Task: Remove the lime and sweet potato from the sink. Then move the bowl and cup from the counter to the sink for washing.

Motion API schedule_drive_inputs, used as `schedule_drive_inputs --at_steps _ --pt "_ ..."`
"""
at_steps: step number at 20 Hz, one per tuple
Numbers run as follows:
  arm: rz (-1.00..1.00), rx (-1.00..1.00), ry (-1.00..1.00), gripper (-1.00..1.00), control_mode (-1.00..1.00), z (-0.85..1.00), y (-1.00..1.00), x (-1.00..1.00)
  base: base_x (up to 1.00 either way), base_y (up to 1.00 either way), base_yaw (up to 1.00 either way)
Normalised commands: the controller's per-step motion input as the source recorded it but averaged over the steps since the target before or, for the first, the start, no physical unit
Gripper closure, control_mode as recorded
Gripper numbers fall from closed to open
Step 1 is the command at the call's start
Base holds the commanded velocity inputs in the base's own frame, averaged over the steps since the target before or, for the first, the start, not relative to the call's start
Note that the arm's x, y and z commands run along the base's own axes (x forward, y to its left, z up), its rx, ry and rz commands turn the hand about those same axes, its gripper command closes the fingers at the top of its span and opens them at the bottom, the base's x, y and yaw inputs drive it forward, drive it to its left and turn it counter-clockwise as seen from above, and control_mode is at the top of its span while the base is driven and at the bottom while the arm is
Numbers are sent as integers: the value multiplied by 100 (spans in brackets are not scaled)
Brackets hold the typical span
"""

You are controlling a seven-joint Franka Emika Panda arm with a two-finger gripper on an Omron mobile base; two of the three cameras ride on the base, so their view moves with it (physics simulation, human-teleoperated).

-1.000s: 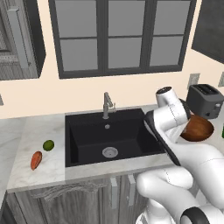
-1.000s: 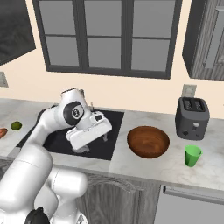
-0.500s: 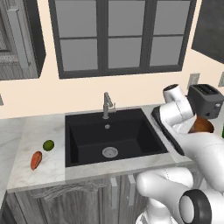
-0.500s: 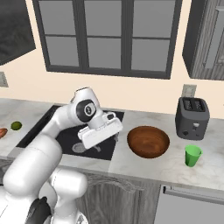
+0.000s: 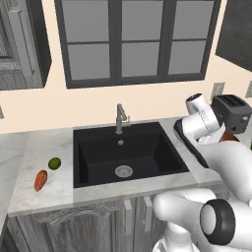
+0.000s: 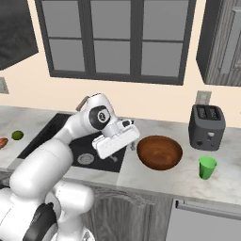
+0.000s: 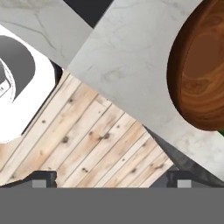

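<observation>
The gripper (image 6: 123,151) stands with its jaws spread wide and nothing between them; in the hand view its two fingertips (image 7: 43,178) sit far apart at the bottom edge. It hangs over the right edge of the sink (image 5: 162,147), at the seam with the counter (image 6: 155,176).

Change since half a second ago: the hand has travelled further right, off the basin centre and toward the bowl (image 6: 160,152). A second ago it hung lower over the basin. No object has shifted.

Just to the gripper's right lies the bowl, upright on the counter and apart from the fingers. In the hand view its brown rim (image 7: 197,74) fills the upper right, with bare marbled counter (image 7: 127,65) between it and the fingertips, and the counter's front edge running diagonally above the wooden floor (image 7: 87,140).

Further right of the bowl stands the cup (image 6: 206,167), near the counter's front edge, with the toaster (image 6: 207,126) behind it against the wall. Open counter separates bowl and cup.

To the gripper's left the basin holds no produce. The faucet (image 5: 119,118) rises at its back rim. Beyond the far left rim the lime (image 5: 54,163) and sweet potato (image 5: 40,180) rest on the counter, near each other, not touching.

Count: one bowl, one cup, one lime, one sweet potato, one toaster.
</observation>
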Motion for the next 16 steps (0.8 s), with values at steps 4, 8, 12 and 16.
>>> schedule_drive_inputs --at_steps 4,8,12,16 --pt "0 -2 3 -100 -100 -5 -23 13 0 0 0" --pt "0 0 3 -100 -100 -5 -21 15 0 0 0" --pt "0 0 3 -100 -100 -4 -18 11 0 0 0" --pt "0 0 0 -100 -100 -5 -12 8 0 0 0"
